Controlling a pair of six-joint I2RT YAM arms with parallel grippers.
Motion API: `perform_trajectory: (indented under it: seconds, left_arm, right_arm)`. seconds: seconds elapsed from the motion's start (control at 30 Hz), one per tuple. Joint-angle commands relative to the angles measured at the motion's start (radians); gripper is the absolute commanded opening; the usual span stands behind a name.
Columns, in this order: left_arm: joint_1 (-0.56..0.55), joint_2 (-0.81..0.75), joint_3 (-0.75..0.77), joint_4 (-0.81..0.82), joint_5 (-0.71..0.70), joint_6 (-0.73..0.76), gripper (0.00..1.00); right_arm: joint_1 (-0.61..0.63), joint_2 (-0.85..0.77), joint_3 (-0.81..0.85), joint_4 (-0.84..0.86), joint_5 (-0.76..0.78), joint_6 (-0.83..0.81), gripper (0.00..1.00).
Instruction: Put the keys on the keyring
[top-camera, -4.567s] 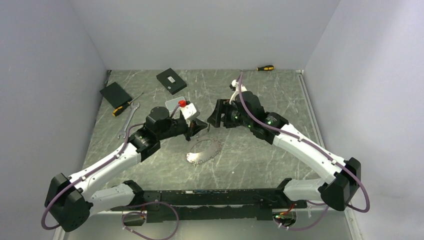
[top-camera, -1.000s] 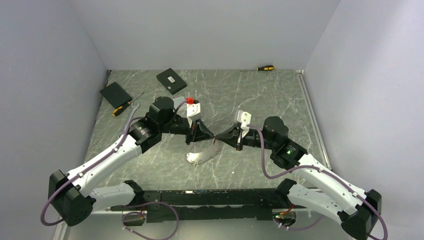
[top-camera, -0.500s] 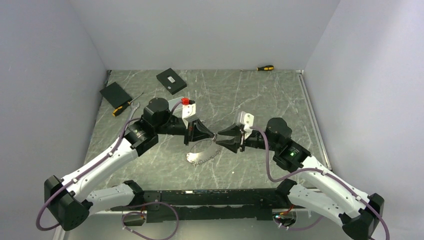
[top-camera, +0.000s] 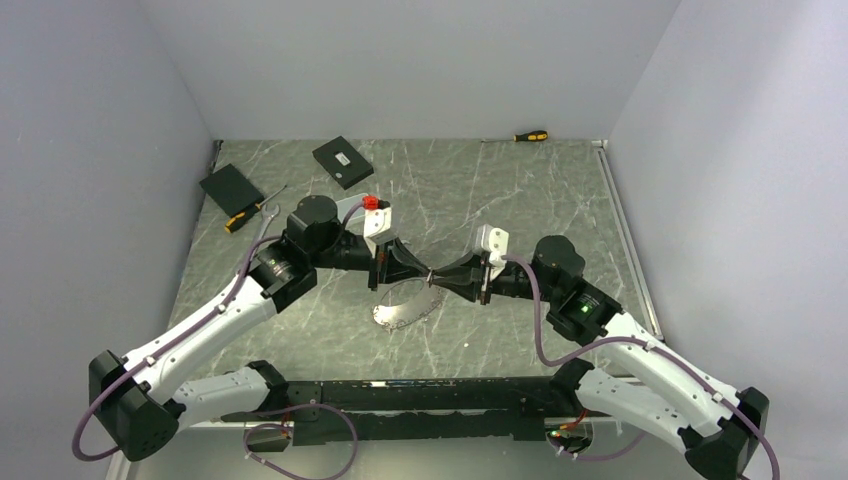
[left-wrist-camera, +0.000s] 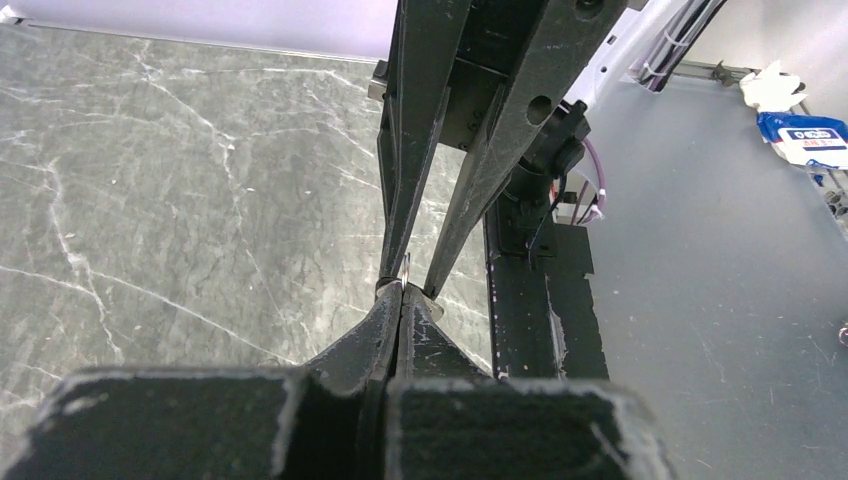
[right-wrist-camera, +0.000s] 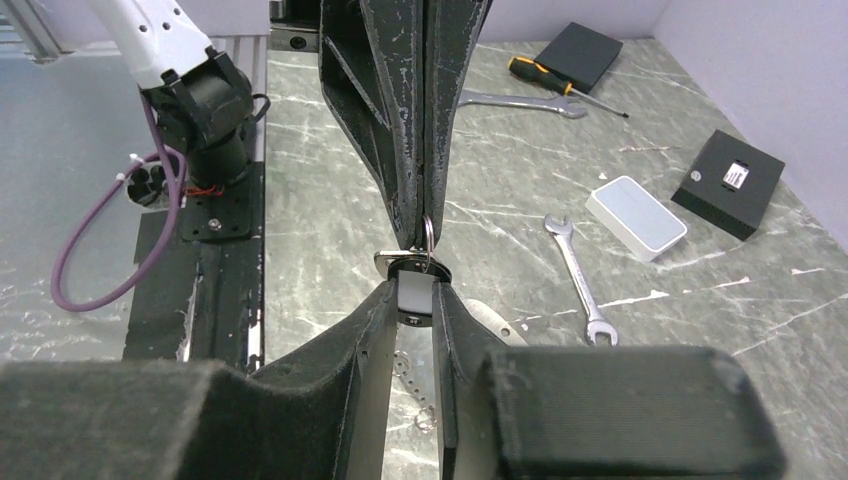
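Note:
Above the table's middle my two grippers meet tip to tip. My left gripper (top-camera: 421, 271) (left-wrist-camera: 402, 288) is shut on a small silver ring (right-wrist-camera: 427, 233) (left-wrist-camera: 409, 268), held edge-on at its tips. Just below that ring hangs a key (right-wrist-camera: 412, 288) with a black-and-white head, and my right gripper (top-camera: 439, 276) (right-wrist-camera: 412, 300) is still partly open around that head. The keyring (top-camera: 395, 318), a large chain-like silvery loop, lies on the table under both grippers. Part of its chain (right-wrist-camera: 407, 367) shows between the right fingers.
Two black boxes (top-camera: 343, 161) (top-camera: 231, 189) and a yellow-handled screwdriver (top-camera: 240, 217) lie at the back left. Another screwdriver (top-camera: 530, 135) is by the back wall. A white box (right-wrist-camera: 636, 217) and a small wrench (right-wrist-camera: 575, 270) sit beyond the left arm.
Half a second ago the right jaws stood apart at the left gripper's tips; now they have partly closed around the key's head. The left gripper stays shut and has barely moved.

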Motion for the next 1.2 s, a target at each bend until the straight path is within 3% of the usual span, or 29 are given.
perform_trajectory:
  seconds: [0.0,0.9,1.17]
  left_arm:
    - [-0.007,0.007,0.007,0.039,0.033,-0.004,0.00]
    - [-0.020,0.025,-0.003,0.032,0.028,-0.003,0.00]
    - [-0.020,0.008,-0.012,0.034,0.009,0.001,0.00]
  right_arm:
    - [0.003,-0.001,0.025,0.050,-0.023,-0.001,0.23]
    - [0.003,-0.010,0.043,0.041,-0.014,0.011,0.16]
    - [0.003,-0.018,0.053,0.010,0.008,0.008,0.18]
